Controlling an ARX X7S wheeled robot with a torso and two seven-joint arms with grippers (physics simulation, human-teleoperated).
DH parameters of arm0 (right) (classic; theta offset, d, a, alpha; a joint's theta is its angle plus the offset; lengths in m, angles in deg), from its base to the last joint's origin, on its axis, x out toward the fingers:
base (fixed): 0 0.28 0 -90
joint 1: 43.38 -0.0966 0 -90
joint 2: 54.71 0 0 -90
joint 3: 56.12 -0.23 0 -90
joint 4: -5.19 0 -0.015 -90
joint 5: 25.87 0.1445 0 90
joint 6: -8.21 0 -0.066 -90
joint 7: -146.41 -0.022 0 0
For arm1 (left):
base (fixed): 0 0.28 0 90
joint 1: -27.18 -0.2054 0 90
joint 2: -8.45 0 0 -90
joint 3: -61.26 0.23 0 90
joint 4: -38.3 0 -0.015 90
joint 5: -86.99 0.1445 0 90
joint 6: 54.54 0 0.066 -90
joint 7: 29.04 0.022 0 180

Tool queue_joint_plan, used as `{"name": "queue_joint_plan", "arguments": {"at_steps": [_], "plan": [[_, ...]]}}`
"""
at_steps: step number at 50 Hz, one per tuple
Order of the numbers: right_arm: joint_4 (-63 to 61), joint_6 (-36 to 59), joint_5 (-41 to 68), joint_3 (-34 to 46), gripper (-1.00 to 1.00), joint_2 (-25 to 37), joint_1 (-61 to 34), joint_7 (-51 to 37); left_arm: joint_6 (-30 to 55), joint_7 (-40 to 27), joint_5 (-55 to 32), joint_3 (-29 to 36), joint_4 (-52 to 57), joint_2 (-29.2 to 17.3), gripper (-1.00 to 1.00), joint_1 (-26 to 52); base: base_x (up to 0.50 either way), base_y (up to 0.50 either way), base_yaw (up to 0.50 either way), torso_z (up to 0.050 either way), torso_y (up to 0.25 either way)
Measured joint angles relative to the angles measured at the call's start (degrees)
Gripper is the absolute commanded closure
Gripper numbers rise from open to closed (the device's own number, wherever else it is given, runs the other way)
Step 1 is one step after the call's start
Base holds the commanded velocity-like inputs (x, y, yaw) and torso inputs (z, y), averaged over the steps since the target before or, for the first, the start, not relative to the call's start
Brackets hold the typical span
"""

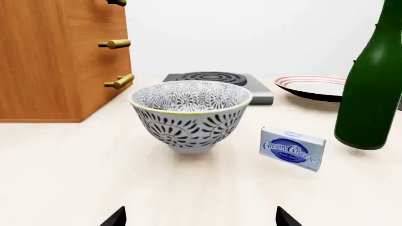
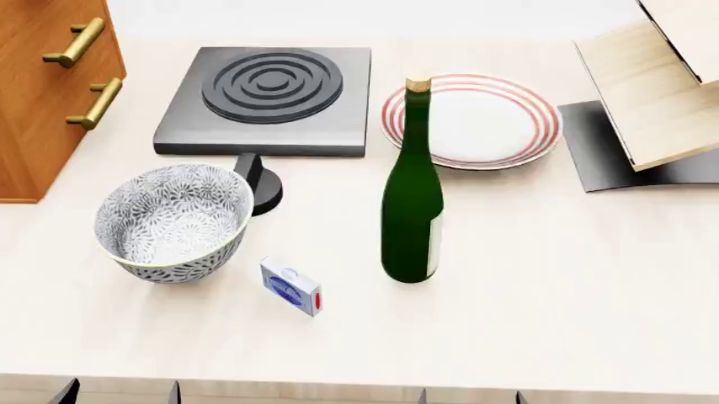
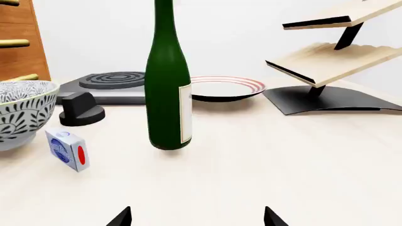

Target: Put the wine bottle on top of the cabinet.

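Observation:
The wine bottle stands upright on the pale table, dark green with a tan cork and a pale side label. It also shows in the right wrist view and at the edge of the left wrist view. The orange-brown cabinet with brass bar handles stands at the far left; it also shows in the left wrist view. My left gripper is open and empty, near the table's front edge, facing the bowl. My right gripper is open and empty, well short of the bottle.
A patterned bowl and a cream cheese box sit left of the bottle. A black hotplate with a knob and a red-rimmed plate lie behind. A pale wooden rack on a dark base stands far right.

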Motion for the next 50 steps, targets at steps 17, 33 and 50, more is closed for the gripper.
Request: {"name": "queue_joint_plan", "arguments": {"at_steps": [17,33,50], "plan": [[0.0,0.3,1.9,2.4,-1.0,2.0,-0.1,-2.4,0.4,-2.4,-1.7,2.3,-0.2,-2.0,-1.0,0.1,0.0,0.0,0.0,0.0,0.0],[-0.4,0.4,3.6,4.2,-1.0,3.5,-0.1,-4.3,0.5,-3.7,-4.1,4.0,0.0,-3.5,-1.0,0.1,0.0,0.0,0.0,0.0,0.0],[-2.0,0.3,4.5,5.4,-1.0,4.9,0.6,-6.4,0.8,-5.0,-4.8,6.0,3.1,-5.1,-1.0,-0.8,0.0,0.0,0.0,0.0,0.0]]}}
